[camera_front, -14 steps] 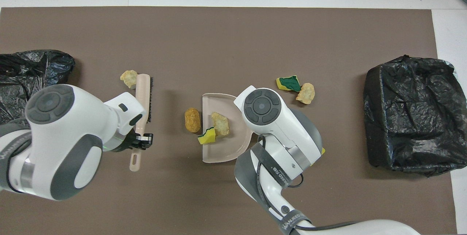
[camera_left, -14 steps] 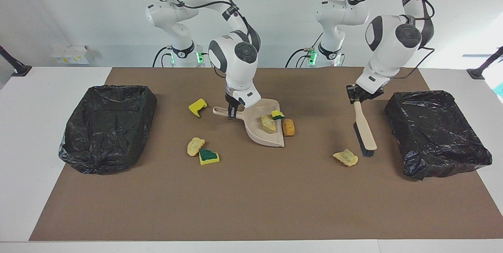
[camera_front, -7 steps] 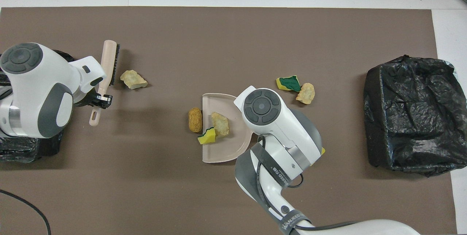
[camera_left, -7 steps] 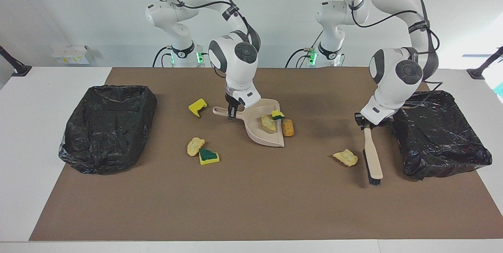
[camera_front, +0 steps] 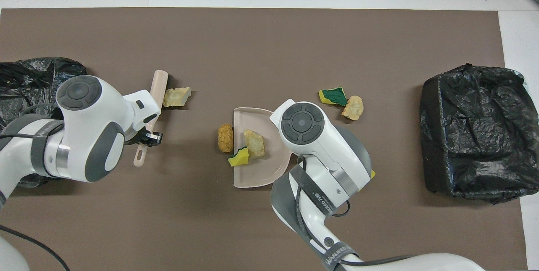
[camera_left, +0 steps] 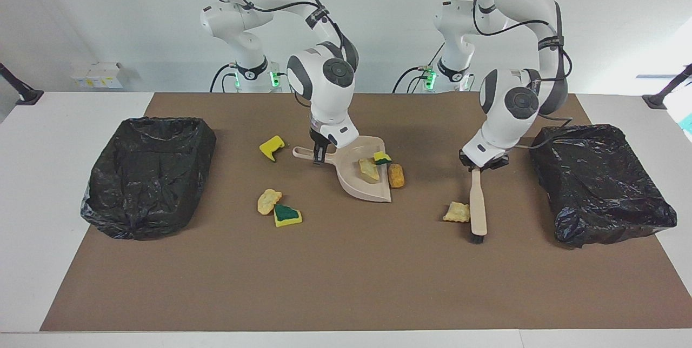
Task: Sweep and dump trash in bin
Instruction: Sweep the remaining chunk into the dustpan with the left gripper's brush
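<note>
My left gripper (camera_left: 483,163) (camera_front: 150,137) is shut on the handle of the beige brush (camera_left: 477,205) (camera_front: 155,94), whose head rests on the mat. A tan scrap of trash (camera_left: 457,212) (camera_front: 177,97) lies against the brush on the side toward the dustpan. My right gripper (camera_left: 319,154) is shut on the handle of the beige dustpan (camera_left: 373,192) (camera_front: 257,172), which lies flat mid-table. In the pan are a tan scrap (camera_left: 369,168) and a yellow-green bit (camera_left: 382,158). An orange lump (camera_left: 396,175) (camera_front: 225,138) sits at the pan's lip.
One black-lined bin (camera_left: 600,183) stands at the left arm's end, another (camera_left: 148,175) (camera_front: 478,132) at the right arm's end. Between the dustpan and that second bin lie a yellow scrap (camera_left: 271,147), a tan scrap (camera_left: 268,201) and a green-faced bit (camera_left: 287,215).
My left gripper swung the brush out toward its bin, past the tan scrap, then back toward the dustpan, pushing the scrap along. The right arm and dustpan stayed still.
</note>
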